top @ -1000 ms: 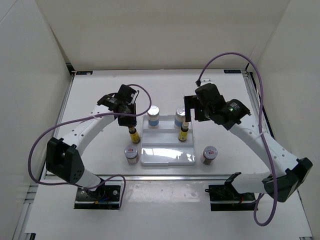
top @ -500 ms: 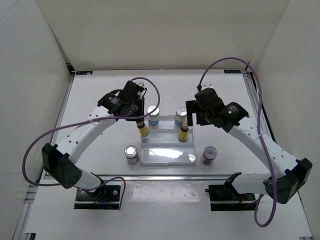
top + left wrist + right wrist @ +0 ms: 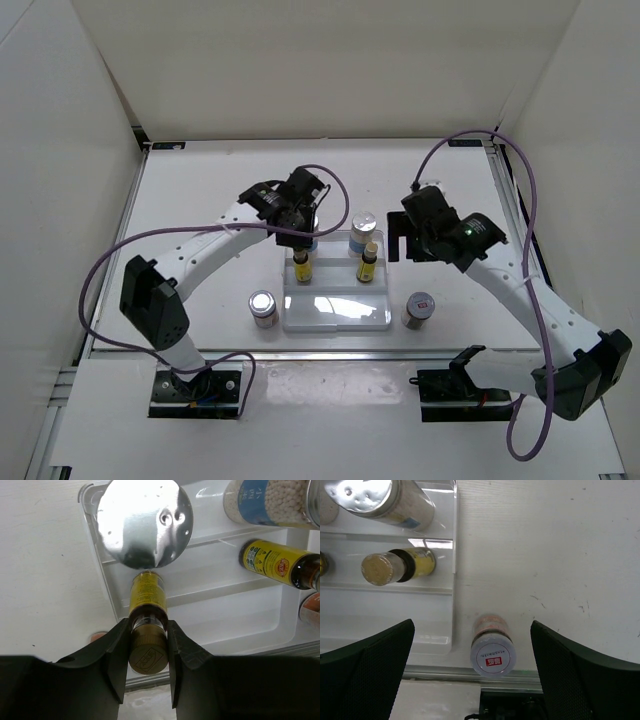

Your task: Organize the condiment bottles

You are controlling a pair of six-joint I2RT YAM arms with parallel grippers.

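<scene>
Fingers of the left gripper were clamped on the dark cap of the held amber bottle, one pad on each side. The bottle stood upright over the middle step of the white tiered tray, just inside the tray's left wall; whether its base touched the step could not be told. Right behind it on the back step rose the left tall bottle, its silver cap nearly meeting the held bottle's label in the wrist view. The right tall bottle stood on the same back step, well apart from the first. The second amber bottle stood on the middle step near the tray's right wall, with a wide stretch of step between it and the held one.

The right gripper hung above the table beyond the tray's right wall, its fingers spread far apart and holding nothing. Seen between them, the right silver-lidded jar stood on the table just beside the tray's right wall and close to the table's near edge, with open tabletop to its right. The left silver-lidded jar stood on the table just off the tray's front left corner.
</scene>
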